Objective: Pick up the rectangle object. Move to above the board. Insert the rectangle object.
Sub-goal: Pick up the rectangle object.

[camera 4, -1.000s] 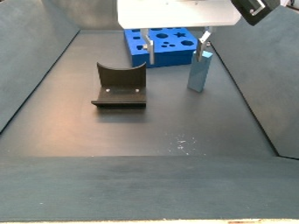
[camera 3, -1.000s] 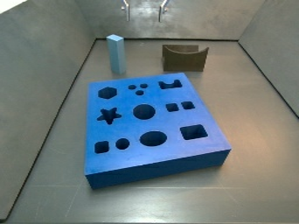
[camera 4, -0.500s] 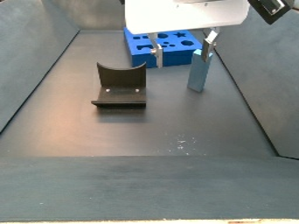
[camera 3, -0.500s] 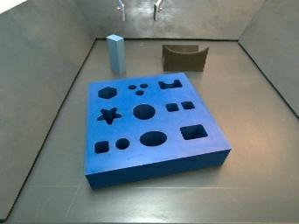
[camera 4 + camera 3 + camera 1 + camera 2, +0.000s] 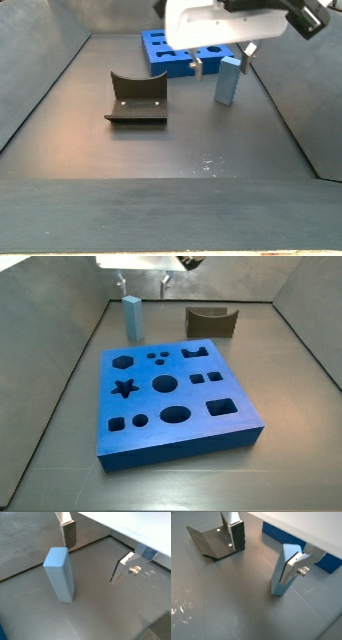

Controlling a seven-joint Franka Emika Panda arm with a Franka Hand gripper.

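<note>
The rectangle object (image 5: pixel 132 316), a tall slim light-blue block, stands upright on the floor behind the board's far left corner; it also shows in a side view (image 5: pixel 230 80). The board (image 5: pixel 174 396) is a thick bright-blue slab with several shaped holes. My gripper (image 5: pixel 144 281) is open and empty, just above the block. In both wrist views the block (image 5: pixel 59 574) (image 5: pixel 282 569) stands close to one finger, not held, with the gap (image 5: pixel 93 562) (image 5: pixel 261 564) beside it. The silver fingers (image 5: pixel 69 532) (image 5: pixel 292 568) are wide apart.
The fixture (image 5: pixel 210 322) stands on the floor to the right of the block, also in a side view (image 5: pixel 138 97) and a wrist view (image 5: pixel 212 542). Sloping grey walls enclose the floor. The board's edge (image 5: pixel 278 536) lies in front of the block.
The gripper has come down and moved over towards the block; its white body now shows in both side views. The block, board and fixture have not moved.
</note>
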